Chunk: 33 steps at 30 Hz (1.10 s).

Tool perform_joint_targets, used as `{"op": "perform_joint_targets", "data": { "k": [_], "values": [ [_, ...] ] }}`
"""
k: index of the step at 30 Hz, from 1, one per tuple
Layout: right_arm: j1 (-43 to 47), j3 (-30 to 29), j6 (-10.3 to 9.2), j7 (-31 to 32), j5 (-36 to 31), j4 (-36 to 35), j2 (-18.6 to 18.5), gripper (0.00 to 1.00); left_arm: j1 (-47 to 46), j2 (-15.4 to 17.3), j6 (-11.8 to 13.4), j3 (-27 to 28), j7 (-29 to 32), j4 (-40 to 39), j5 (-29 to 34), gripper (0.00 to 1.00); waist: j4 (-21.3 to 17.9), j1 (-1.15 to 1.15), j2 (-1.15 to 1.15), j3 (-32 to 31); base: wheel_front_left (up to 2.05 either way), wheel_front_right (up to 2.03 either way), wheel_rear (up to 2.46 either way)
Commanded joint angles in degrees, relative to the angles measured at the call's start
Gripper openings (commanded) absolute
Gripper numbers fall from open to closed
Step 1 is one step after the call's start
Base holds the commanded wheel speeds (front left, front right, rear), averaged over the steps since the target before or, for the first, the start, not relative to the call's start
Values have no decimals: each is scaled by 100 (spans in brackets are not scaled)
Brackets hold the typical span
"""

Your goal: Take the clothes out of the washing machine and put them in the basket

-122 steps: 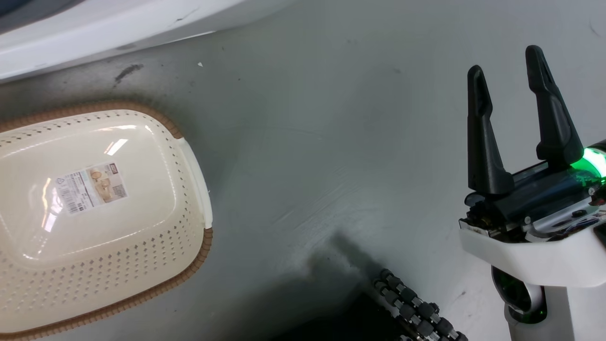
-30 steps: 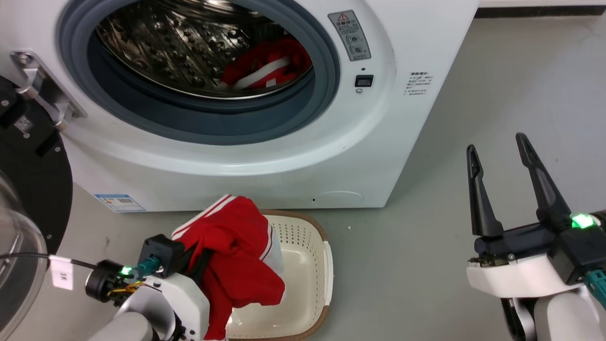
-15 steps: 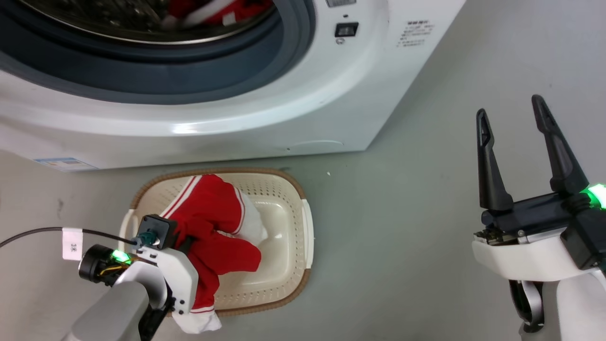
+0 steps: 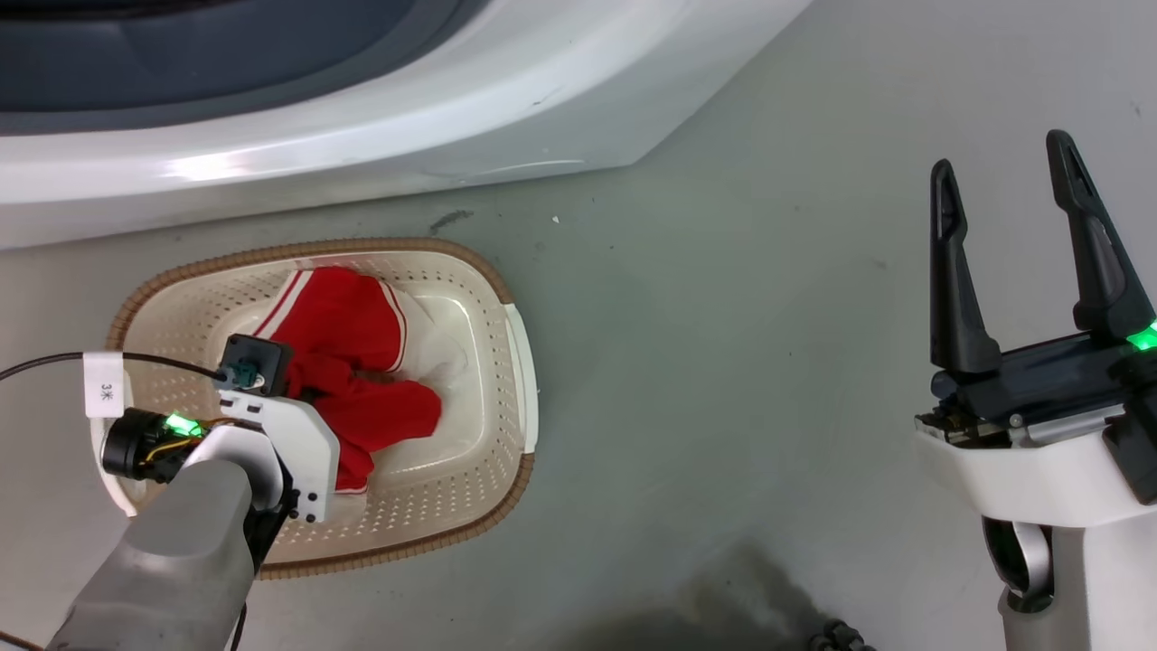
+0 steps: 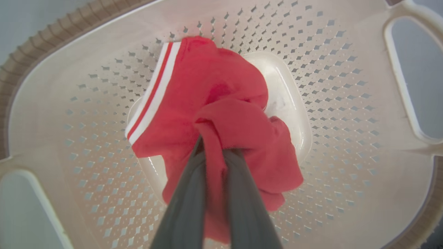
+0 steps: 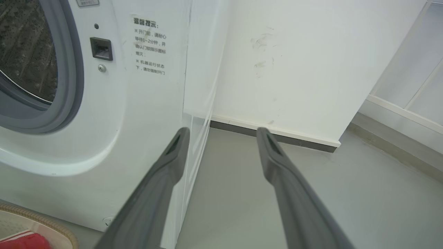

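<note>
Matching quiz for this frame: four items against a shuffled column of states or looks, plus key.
Column 1
1. left gripper
2. right gripper
3. basket
4. washing machine

Column 2
A. open, nothing between the jaws
B. white front, grey-rimmed porthole
C. shut on the red garment
D. brown rim, cream perforated walls

Pairs: 1-C, 2-A, 3-D, 4-B
</note>
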Motion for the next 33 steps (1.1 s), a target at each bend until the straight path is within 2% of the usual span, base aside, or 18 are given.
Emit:
{"op": "perform_joint_targets", "data": {
  "k": [1,7,9,15,21,30,32,33],
  "values": [
    [-104,7,-6,-14,6,-25,12,100,-99,-30,-38,-20,-28,94,19,0,-66,-1,0,134,0,0,0],
    [-173,51,-6,-14,12,-7,12,100,-292,-182,-122,-84,-174,506,36,1,-98,-1,0,221,0,0,0],
    [-180,51,-6,-14,0,6,11,100,-311,-220,-129,-102,-191,586,27,100,-83,-1,0,199,0,0,0],
    [-157,70,-6,-14,-61,84,11,100,-202,-377,-96,-113,-354,711,15,100,20,-1,0,-60,0,0,0],
    [-41,84,-6,-14,-105,215,10,100,-9,-463,-39,17,-492,597,-54,100,150,-1,0,-583,0,0,0],
    [254,-140,-6,-14,-181,397,7,100,608,-192,458,973,-497,-1394,468,100,499,-1,0,-1539,0,0,0],
    [402,-294,-6,-14,-255,455,9,100,1106,-133,834,1595,-498,-2574,1054,100,695,-1,0,-1909,0,0,0],
    [450,-335,-6,-14,-278,477,8,100,1263,-177,909,1775,-497,-2891,1199,100,742,-1,0,-2000,0,0,0]
  ]
}}
